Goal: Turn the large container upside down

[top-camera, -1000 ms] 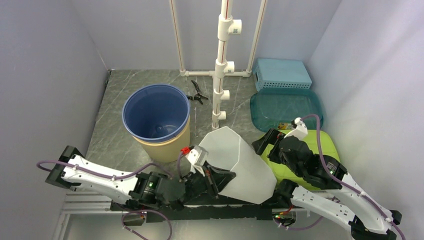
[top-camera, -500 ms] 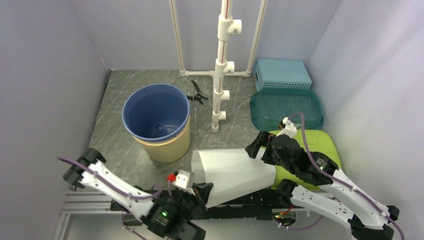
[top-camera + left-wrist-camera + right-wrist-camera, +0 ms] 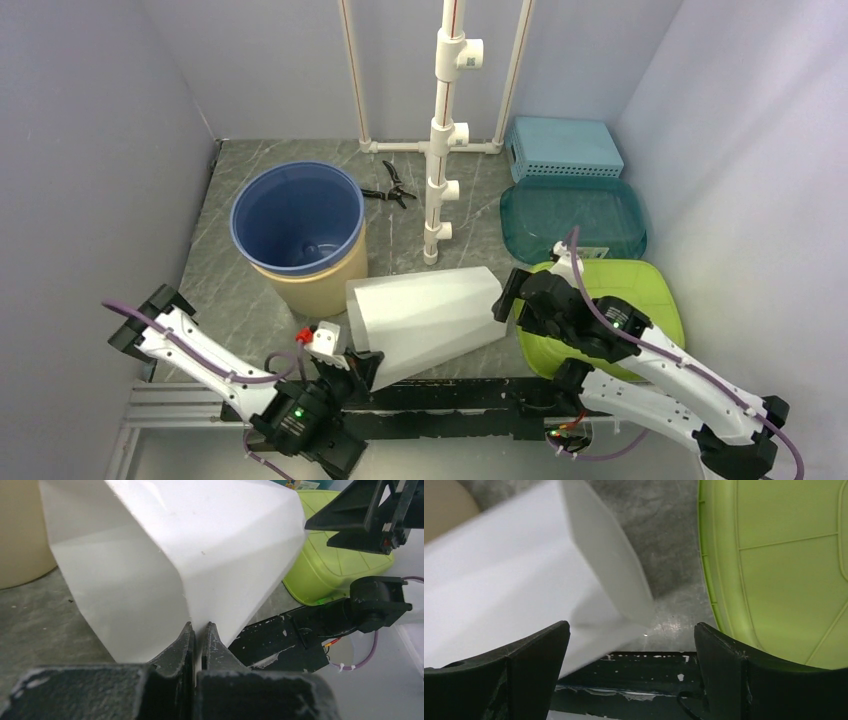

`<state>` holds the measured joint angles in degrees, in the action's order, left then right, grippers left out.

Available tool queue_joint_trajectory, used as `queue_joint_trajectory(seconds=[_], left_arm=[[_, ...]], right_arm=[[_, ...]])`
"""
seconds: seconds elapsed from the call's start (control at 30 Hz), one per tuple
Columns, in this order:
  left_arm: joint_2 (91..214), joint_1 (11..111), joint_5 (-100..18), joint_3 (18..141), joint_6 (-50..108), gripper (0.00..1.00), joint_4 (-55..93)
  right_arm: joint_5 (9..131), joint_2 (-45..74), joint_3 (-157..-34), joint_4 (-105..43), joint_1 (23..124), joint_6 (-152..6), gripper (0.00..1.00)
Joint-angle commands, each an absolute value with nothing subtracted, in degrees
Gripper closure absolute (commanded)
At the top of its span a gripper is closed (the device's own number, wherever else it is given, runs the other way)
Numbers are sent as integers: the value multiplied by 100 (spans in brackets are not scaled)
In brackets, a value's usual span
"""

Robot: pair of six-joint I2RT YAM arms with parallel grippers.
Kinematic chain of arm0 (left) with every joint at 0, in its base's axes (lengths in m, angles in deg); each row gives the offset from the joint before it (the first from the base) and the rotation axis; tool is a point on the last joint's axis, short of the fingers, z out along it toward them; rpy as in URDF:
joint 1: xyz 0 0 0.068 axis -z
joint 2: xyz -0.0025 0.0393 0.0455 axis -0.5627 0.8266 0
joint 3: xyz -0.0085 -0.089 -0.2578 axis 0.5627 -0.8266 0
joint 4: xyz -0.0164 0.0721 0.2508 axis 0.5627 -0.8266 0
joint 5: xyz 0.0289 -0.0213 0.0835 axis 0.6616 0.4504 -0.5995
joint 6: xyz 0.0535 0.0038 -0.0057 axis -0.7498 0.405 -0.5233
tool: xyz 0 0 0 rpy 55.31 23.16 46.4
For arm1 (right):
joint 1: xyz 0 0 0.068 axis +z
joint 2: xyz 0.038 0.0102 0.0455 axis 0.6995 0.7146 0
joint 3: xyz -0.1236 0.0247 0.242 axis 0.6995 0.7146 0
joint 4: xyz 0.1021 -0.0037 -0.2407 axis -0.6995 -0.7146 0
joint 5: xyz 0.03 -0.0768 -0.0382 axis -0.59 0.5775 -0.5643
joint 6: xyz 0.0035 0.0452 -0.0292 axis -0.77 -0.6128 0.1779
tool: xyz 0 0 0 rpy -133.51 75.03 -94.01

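While sideways, one white container (image 3: 425,315)

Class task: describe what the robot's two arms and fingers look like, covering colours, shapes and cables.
Both the left arm and right arm have white shell links joined by black joint housings, each trailed by a purple cable. A small green light glows on each. The fingers are matte black, wedge-shaped, with scuffed edges. A red tab sits by the left wrist.

No text, label, brand, number or sign can be read anywhere.
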<state>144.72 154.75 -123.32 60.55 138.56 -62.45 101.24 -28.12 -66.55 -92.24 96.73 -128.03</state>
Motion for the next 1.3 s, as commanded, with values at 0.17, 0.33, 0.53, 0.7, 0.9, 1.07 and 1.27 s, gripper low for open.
queue_joint_trajectory(seconds=[0.17, 0.33, 0.53, 0.7, 0.9, 1.07, 1.27], left_arm=[[14150, 15413, -11596, 5981, 14790, 91, -7284], [13935, 15394, -11582, 5943, 13083, 71, -6100], [14047, 15128, -11141, 5939, 11129, 43, -4695], [14424, 15097, -11066, 6335, 11326, 13, -5192], [14871, 15061, -10547, 6987, 10649, 6, -5236], [14611, 14851, -9621, 7147, 8199, 6, -3564], [15043, 14543, -9165, 8467, 6523, 6, -3334]], right_arm=[[9438, -2407, -6307, -8279, 9690, -12433, 0], [9418, -2350, -6396, -7931, 9692, -12277, 0], [9451, -2024, -6682, -7924, 9684, -12029, 0], [9184, -1810, -6989, -7723, 9690, -11564, 0], [8873, -1762, -7298, -7384, 9693, -10922, 0], [8763, -1581, -7470, -7427, 9695, -10770, 0], [8630, -1729, -7350, -7215, 9688, -10735, 0]])
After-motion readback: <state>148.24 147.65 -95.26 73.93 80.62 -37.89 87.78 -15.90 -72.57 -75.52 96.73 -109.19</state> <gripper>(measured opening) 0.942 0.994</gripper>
